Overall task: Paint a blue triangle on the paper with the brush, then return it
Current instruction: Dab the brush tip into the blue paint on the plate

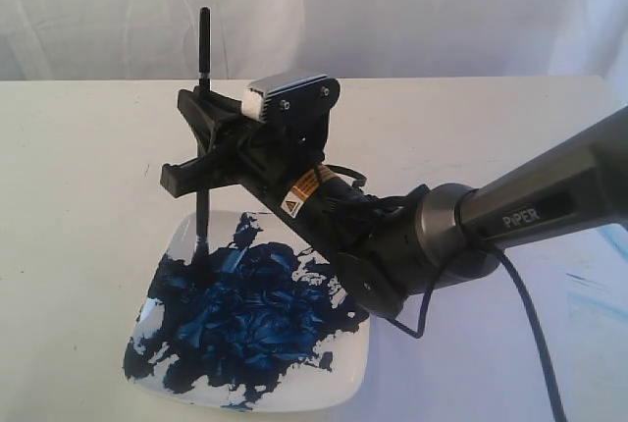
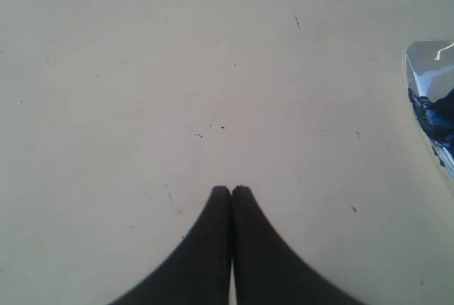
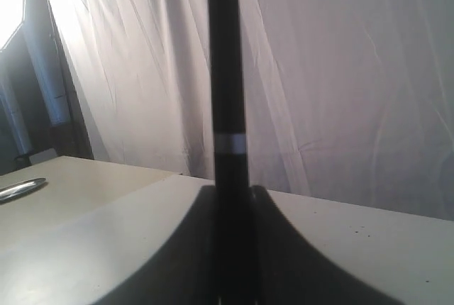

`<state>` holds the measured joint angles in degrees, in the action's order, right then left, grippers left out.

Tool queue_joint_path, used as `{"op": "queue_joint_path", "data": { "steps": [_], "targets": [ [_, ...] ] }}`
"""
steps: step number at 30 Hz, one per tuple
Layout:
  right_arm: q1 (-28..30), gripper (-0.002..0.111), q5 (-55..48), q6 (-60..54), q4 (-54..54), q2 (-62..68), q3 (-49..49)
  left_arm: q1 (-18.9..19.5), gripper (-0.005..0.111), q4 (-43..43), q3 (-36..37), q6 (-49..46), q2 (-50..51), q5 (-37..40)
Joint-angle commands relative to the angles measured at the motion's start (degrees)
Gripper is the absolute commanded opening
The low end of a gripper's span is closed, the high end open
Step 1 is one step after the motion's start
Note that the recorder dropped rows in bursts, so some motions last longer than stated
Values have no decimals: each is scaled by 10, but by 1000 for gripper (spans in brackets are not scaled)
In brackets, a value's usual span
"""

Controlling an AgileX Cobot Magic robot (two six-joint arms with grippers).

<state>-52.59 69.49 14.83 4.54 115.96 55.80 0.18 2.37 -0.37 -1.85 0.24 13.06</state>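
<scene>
Our right gripper [image 1: 194, 142] pinches the brush [image 1: 203, 44] upright, its tip down in the blue paint [image 1: 245, 324] on the dish [image 1: 345, 383]. Our left gripper [image 2: 231, 191] hangs over the table [image 2: 128, 71], jaws pressed together.

1. right arm [image 1: 549, 196]: gunmetal grey tube, white "PiPER" lettering, black joints
2. right gripper [image 1: 196, 142] is black, with a silver-capped camera [image 1: 289, 96] showing two screws
3. orange warning sticker [image 1: 302, 191], black cable [image 1: 530, 319]; left gripper [image 2: 230, 190] is plain black too

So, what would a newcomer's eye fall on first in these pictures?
The white square dish at the front of the table is smeared thick with dark blue paint. Above it the right gripper holds the black brush upright, tip down in the paint. The left gripper hangs shut over the table.
</scene>
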Motion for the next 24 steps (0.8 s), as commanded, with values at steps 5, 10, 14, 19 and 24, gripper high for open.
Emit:
{"op": "queue_joint_path", "data": {
  "steps": [5,10,14,19,24],
  "targets": [
    [1,0,5,4,2,-7,8,-3,0,5,4,3,-2,1],
    [1,0,5,4,4,-4,8,-3,0,5,4,3,-2,1],
    [1,0,5,4,0,-16,9,-3,0,5,4,3,-2,1],
    [1,0,5,4,3,-25,9,-3,0,5,4,3,-2,1],
    [1,0,4,4,3,-13,9,-3,0,5,4,3,-2,1]
  ]
}}
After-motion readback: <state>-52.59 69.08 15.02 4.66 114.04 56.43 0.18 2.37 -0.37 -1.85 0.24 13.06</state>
